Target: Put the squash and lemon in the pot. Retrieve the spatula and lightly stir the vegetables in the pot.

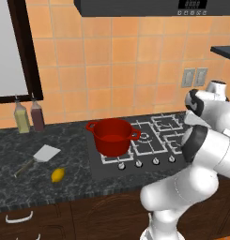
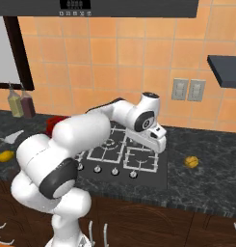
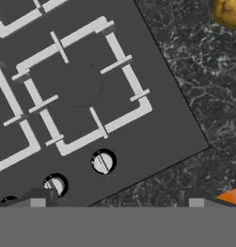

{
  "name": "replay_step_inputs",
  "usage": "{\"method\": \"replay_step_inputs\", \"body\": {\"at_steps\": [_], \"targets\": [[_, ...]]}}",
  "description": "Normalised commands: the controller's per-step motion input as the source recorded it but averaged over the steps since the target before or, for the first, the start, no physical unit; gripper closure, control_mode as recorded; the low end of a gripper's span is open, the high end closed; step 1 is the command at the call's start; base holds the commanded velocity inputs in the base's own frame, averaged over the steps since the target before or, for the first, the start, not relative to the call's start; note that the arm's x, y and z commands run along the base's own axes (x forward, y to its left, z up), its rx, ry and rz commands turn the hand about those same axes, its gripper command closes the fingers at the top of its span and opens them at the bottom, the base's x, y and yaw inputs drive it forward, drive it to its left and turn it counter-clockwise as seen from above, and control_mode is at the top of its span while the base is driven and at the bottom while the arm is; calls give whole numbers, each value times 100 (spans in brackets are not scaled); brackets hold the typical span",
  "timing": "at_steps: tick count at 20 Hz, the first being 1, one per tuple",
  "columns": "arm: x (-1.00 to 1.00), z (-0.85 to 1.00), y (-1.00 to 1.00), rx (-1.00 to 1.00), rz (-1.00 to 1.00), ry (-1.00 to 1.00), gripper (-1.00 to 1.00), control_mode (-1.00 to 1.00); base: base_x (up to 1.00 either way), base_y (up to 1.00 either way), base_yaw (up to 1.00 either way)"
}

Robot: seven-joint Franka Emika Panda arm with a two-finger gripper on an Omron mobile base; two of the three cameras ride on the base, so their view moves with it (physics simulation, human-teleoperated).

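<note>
my gripper is wide, empty over the stove; go right, centre on prob. the squash b4 closing.

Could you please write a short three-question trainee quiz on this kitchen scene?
1. True or false: the lemon is inside the pot.
2. The squash lies on which side of the stove: A left, B right?
3. What lies just behind the lemon on the counter?

Key: 1 false. 2 B. 3 the spatula.
</note>
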Motion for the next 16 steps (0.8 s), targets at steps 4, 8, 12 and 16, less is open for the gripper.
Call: {"method": "replay_step_inputs", "body": {"at_steps": [4, 8, 12, 16], "targets": [[30, -43, -44, -2, -14, 0, -100, -100, 0, 0, 0], [14, -21, -35, -15, -6, 0, -100, -100, 0, 0, 0], [26, -34, -37, -16, -5, -1, -100, -100, 0, 0, 0], [18, -46, -42, -11, -4, -18, -100, -100, 0, 0, 0]]}}
